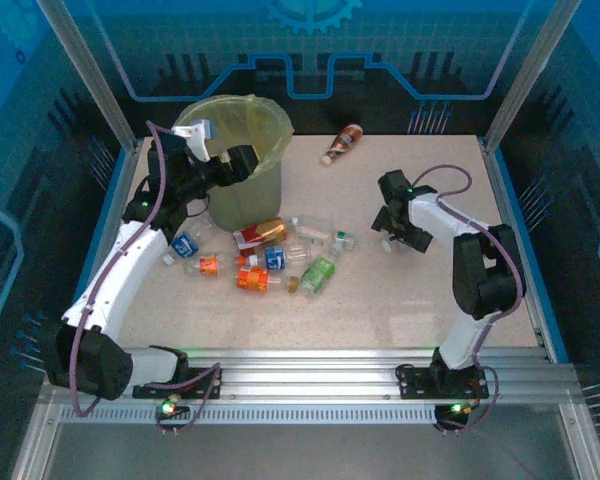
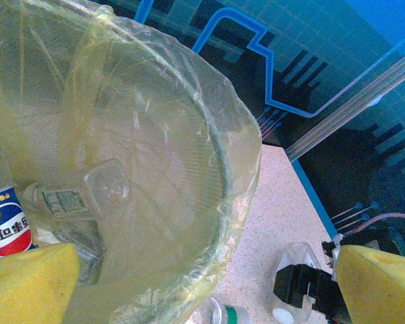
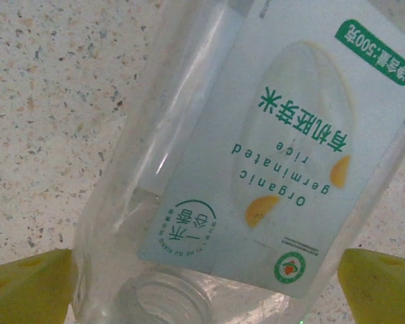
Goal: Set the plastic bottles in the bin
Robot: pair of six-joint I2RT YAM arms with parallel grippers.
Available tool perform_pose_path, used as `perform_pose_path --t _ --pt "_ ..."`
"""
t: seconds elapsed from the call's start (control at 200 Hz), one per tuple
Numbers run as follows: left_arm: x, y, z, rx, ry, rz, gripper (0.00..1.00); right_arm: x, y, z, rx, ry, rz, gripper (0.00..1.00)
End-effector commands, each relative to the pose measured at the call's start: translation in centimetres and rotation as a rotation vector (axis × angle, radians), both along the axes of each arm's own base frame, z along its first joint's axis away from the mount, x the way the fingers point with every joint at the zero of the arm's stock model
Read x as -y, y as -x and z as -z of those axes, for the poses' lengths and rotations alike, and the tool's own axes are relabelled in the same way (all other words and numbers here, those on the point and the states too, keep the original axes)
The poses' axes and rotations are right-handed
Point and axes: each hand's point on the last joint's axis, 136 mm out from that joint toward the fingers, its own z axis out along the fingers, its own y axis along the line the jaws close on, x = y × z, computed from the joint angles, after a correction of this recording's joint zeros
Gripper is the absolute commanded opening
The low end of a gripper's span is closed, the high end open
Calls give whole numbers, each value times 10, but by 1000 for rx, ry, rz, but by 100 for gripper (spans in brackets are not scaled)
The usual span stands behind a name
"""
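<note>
Upper left of the overhead frame: a bag-lined bin (image 1: 242, 165), with the left gripper (image 2: 202, 287) above its mouth, spread fully wide, gripping nothing. Inside the bin, seen from the left wrist: a blue-and-red-labelled bottle (image 2: 5, 229) at lower left and a clear bottle (image 2: 77, 199) lying beside it. Out on the table (image 1: 400, 300): a cluster of bottles (image 1: 270, 258) mid-frame just in front of the bin, plus a brown bottle (image 1: 342, 143) alone at top centre. At right, straddling a white-labelled bottle (image 3: 256, 155): the right gripper (image 3: 202, 290), fully spread, not clamped; contact hard to judge.
</note>
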Motion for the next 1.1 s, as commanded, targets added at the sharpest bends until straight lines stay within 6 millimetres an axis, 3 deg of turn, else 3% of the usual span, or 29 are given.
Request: perform_pose_path --t 0.0,0.36,0.66,0.89,1.096 --pt "9 1 15 -55 24 27 99 3 16 12 -111 24 -36 100" --pt "8 2 12 -46 24 26 99 10 32 -19 -120 66 -123 100" --pt "7 4 9 -37 23 22 99 16 51 -19 -121 47 -114 100" --pt "7 4 9 -41 19 24 99 -14 28 -21 28 -156 -103 100" --pt "7 4 11 -43 15 25 99 4 28 -26 40 -119 16 100"
